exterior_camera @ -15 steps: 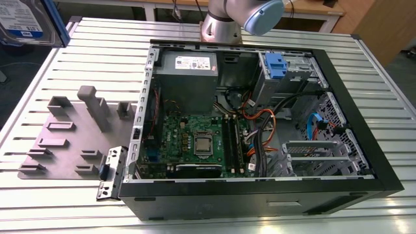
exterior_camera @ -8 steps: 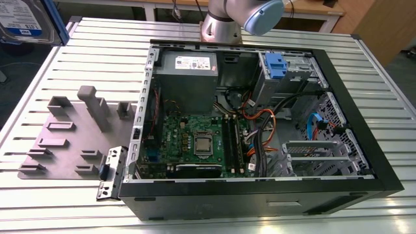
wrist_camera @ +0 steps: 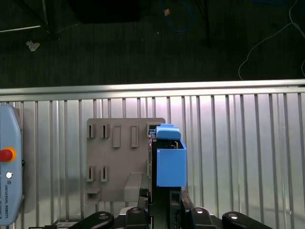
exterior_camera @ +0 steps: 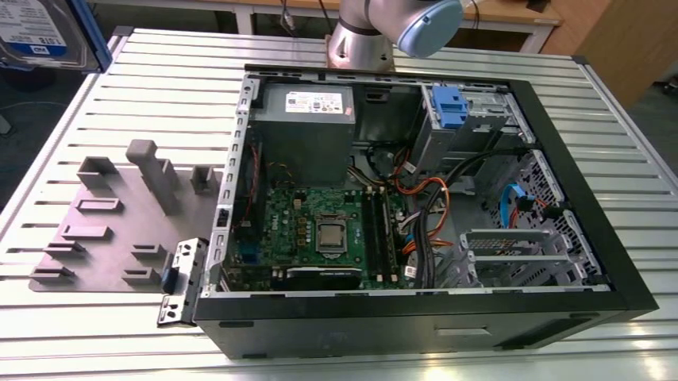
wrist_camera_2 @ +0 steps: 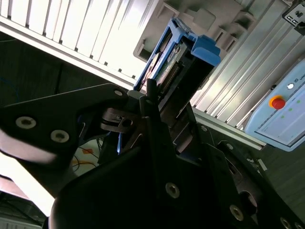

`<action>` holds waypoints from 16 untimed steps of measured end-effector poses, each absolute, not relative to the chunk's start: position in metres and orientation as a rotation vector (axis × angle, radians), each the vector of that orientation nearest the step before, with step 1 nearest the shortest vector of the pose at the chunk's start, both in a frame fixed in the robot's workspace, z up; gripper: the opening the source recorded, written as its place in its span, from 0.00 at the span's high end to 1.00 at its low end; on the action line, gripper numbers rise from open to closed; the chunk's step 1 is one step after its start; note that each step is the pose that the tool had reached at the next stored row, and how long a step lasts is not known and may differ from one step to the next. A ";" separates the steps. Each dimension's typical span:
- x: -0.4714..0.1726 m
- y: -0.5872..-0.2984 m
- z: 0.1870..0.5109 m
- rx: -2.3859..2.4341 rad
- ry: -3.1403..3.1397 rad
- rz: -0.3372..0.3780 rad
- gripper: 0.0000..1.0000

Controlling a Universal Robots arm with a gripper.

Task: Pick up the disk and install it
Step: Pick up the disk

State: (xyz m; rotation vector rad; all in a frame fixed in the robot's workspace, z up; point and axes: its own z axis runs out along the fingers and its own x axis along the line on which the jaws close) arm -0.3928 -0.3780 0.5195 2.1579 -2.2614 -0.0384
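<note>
The disk (wrist_camera: 170, 164) is a silver drive in a blue plastic bracket, held on edge between my gripper's black fingers (wrist_camera: 162, 198). In the second wrist view the disk (wrist_camera_2: 178, 59) juts out past the gripper (wrist_camera_2: 167, 102), blue tab outward. It hangs in the air above the grey holder plate (wrist_camera: 116, 162), apart from it. In the exterior view the disk (exterior_camera: 43, 36) shows its white-and-blue label at the exterior view's far upper left, well off from the open computer case (exterior_camera: 593, 262).
The case lies open on the slatted metal table (exterior_camera: 148, 95), with motherboard, cables and a drive bay with a blue latch (exterior_camera: 450, 107). The grey holder plate (exterior_camera: 106, 230) has upright slots. A teach pendant (wrist_camera: 7, 167) lies beside it. The arm's base (exterior_camera: 360, 36) stands behind the case.
</note>
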 end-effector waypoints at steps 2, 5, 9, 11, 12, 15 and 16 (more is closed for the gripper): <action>-0.393 -0.378 0.520 2.158 -2.261 -0.038 0.65; -0.393 -0.378 0.521 2.158 -2.261 -0.038 0.65; -0.393 -0.378 0.523 2.158 -2.261 -0.038 0.65; -0.393 -0.378 0.524 2.158 -2.261 -0.038 0.65; -0.393 -0.378 0.525 2.158 -2.261 -0.038 0.65; -0.393 -0.378 0.526 2.158 -2.261 -0.037 0.65; -0.393 -0.378 0.526 2.158 -2.261 -0.037 0.65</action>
